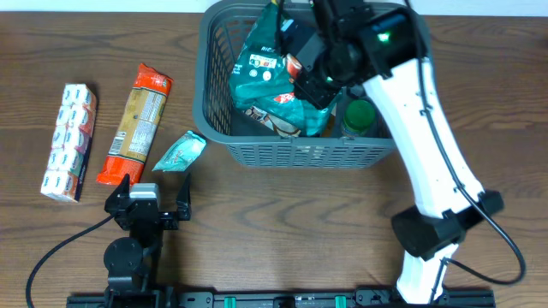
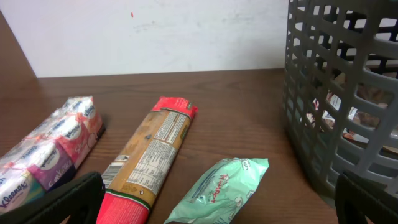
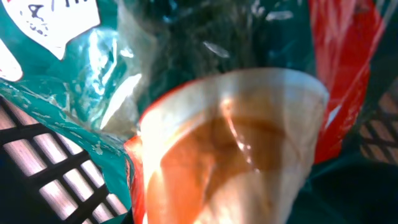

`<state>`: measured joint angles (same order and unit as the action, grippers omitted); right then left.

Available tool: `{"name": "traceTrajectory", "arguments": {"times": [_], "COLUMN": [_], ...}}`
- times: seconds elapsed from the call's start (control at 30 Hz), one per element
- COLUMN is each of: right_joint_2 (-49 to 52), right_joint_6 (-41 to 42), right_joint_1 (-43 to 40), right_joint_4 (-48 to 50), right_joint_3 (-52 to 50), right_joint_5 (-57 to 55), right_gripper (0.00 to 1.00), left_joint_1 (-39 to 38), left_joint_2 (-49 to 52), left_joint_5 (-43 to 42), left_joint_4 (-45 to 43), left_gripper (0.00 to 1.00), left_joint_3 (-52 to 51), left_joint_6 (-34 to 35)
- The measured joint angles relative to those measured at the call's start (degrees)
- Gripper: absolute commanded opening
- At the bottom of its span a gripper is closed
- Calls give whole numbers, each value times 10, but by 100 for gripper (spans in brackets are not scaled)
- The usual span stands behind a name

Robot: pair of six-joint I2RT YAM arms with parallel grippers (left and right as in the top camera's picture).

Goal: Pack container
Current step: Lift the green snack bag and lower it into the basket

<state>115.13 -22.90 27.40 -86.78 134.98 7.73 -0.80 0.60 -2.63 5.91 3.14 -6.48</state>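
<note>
Upper centre — dark-grey slotted basket [image 1: 224, 128], packets inside.

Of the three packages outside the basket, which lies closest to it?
The small mint-green pouch, beside the basket at its near-left corner; the red-ended pasta pack and the tissue pack lie farther left.
</note>
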Motion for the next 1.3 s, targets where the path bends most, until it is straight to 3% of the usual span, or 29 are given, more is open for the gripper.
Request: {"name": "traceTrajectory", "arguments": {"times": [0.37, 0.77, 0.8, 0.87, 1.3], "right_joint_2": [79, 95, 95, 95, 76], "right_joint_6": [-8, -8, -8, -8, 26], "right_joint_1": [2, 2, 2, 2, 2], "right_joint_4": [-6, -5, -6, -6, 43], "right_joint_3": [0, -1, -1, -1, 7], "right_joint_5": [0, 0, 0, 0, -2], "right_gripper": [1, 1, 14, 99, 99], "left_joint_1": [0, 0, 0, 0, 0], "left_joint_2": [0, 0, 0, 0, 0], "left_joint_5": [0, 0, 0, 0, 0], "left_joint_4": [0, 0, 0, 0, 0], "left_gripper": [99, 99, 99, 99, 99], "left_joint_3": [0, 0, 0, 0, 0], "left_joint_6": [0, 0, 0, 0, 0]}}
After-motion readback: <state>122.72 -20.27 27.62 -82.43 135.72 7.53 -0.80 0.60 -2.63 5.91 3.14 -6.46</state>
